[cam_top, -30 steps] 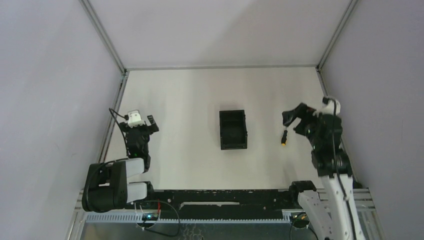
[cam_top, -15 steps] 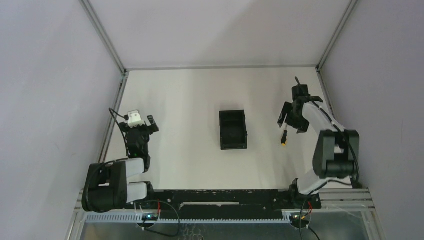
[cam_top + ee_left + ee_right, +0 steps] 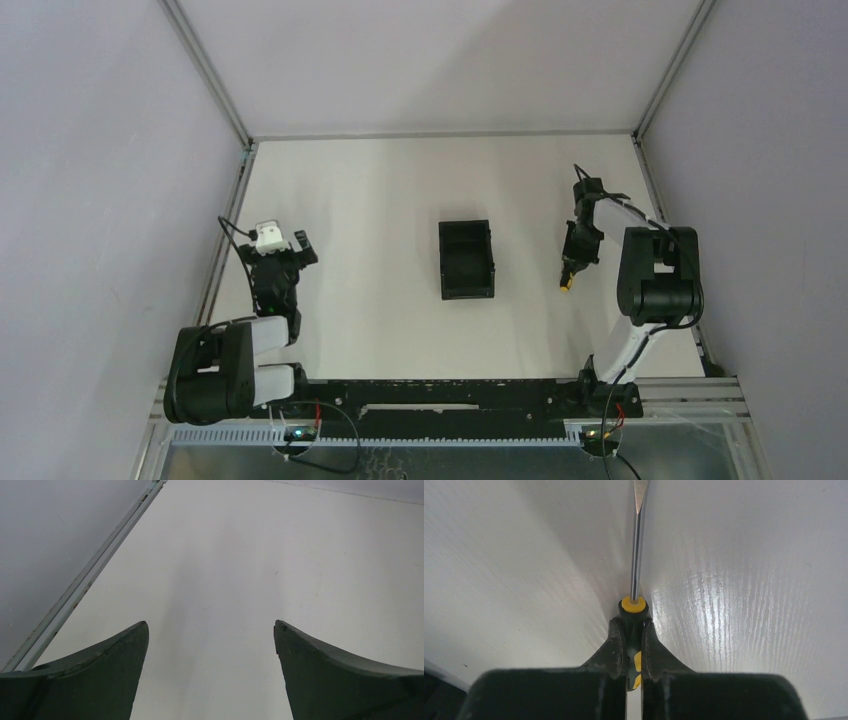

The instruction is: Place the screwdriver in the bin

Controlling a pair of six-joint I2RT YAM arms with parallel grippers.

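We see the left gripper point(image 3: 210, 645) parked near-left by the side rail point(image 3: 85, 580), jaws wide, nothing between them. The right gripper point(image 3: 633, 630) is pinched tight on the screwdriver point(image 3: 638, 555) handle, shaft low over the table point(image 3: 370, 200), right of the bin point(image 3: 466, 296) and well apart. Our judgement on risk: the grip is thin and near one end, so the tool may pivot or slip on the lift and miss the bin. The surface is plain white, faintly grained. Grey walls point(image 3: 450, 60) enclose three sides.

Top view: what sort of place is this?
Probably a robotics test cell: left arm and right arm bolted to a white table, plain walls, a bin and screwdriver as props.
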